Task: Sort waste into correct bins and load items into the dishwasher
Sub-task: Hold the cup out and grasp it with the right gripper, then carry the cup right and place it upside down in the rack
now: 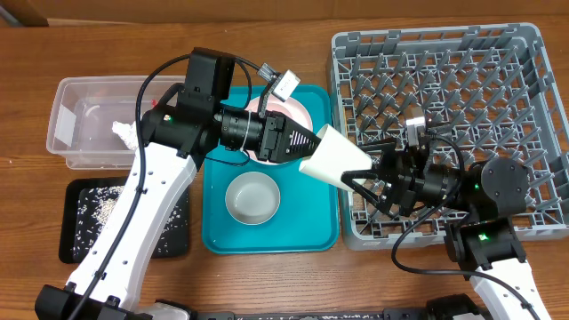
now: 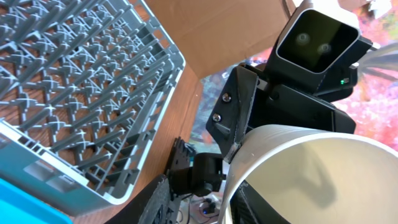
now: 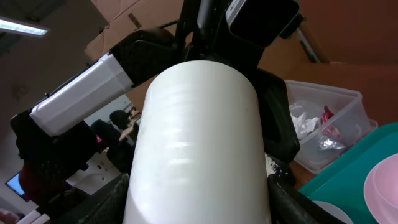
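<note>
The cream-white cup [image 1: 333, 160] hangs tilted in the air between the teal tray and the dishwasher [image 1: 498, 71], mouth toward the left arm. My right gripper [image 1: 360, 178] is shut on its body, a finger pressed to each side in the right wrist view [image 3: 199, 199]. My left gripper [image 2: 205, 208] is open around the cup's rim [image 2: 311, 174]. One finger is inside the cup and the other stands off the wall with a gap. A white bowl [image 1: 252, 197] and a pink plate [image 1: 298, 111] rest on the teal tray.
The teal tray [image 1: 218, 240] lies centre. A clear tub [image 1: 76, 98] at the left holds a white tissue [image 1: 124, 133] and a foil wrapper [image 3: 329, 124]. A black tray [image 1: 80, 249] with pale crumbs sits at the front left. The grey rack fills the right side.
</note>
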